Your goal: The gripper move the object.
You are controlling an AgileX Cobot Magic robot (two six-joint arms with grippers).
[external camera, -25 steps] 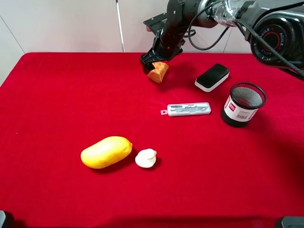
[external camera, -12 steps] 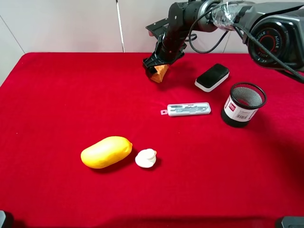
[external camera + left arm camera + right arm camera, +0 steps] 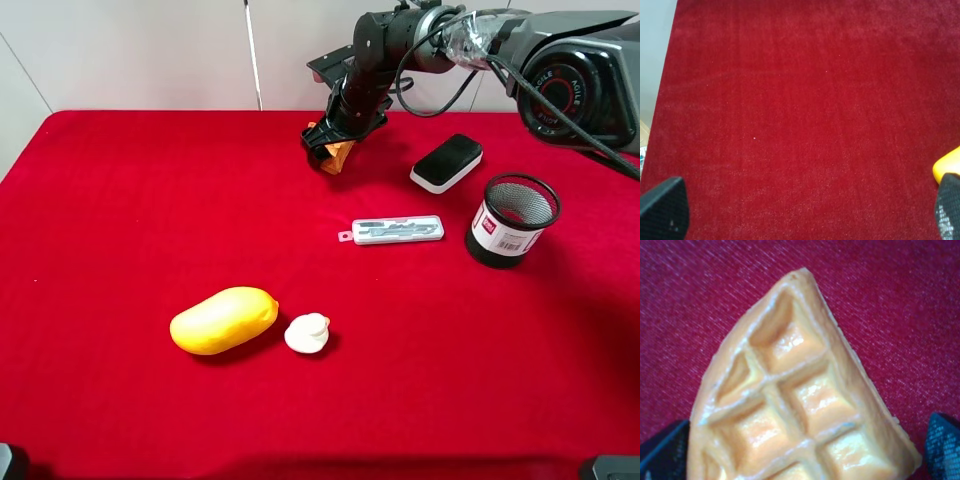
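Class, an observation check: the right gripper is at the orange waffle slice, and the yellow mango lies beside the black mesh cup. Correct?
No. The exterior high view shows the mango beside a small white object; the black mesh cup stands far apart from it. The right gripper is at the waffle slice.

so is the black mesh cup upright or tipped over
Upright: the mesh cup stands on its base on the red cloth, open mouth facing up.
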